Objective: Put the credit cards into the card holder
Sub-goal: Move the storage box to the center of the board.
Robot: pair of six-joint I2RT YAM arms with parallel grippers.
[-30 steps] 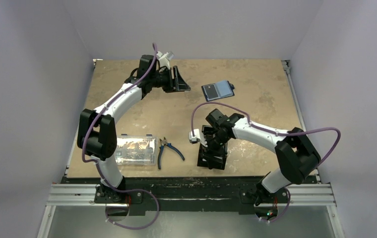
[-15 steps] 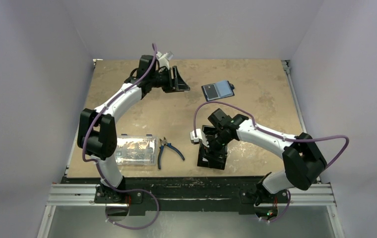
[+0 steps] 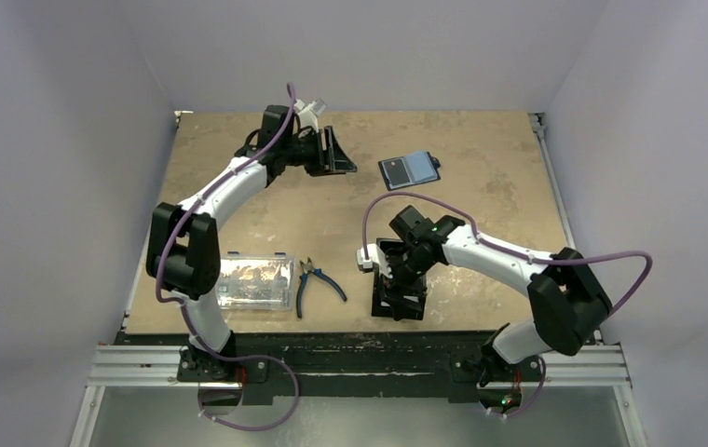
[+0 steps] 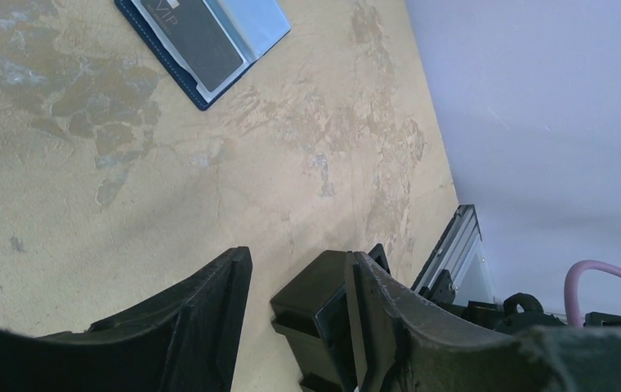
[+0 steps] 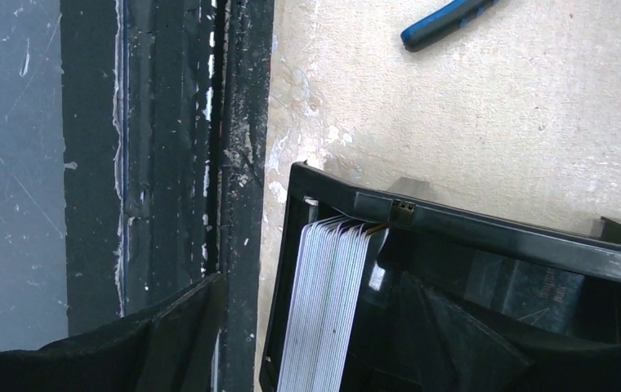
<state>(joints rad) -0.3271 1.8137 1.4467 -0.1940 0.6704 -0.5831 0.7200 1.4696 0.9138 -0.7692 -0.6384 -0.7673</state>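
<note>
The navy card holder lies open at the far middle of the table. In the left wrist view the card holder shows a dark card on one face and a pale blue one on the other. My left gripper hangs open to its left with nothing between its fingers. The credit cards are a white stack standing on edge in the black tray. My right gripper is open astride that stack, one finger outside the tray wall and the other inside.
A clear plastic box and blue-handled pliers lie near the front left. The black tray stands close to the table's front edge, by the dark rail. A pliers handle lies beyond the tray.
The right arm's elbow swung outward to the right and its gripper shifted a little over the tray, jaws narrowing then widening. The left arm has stayed still.
</note>
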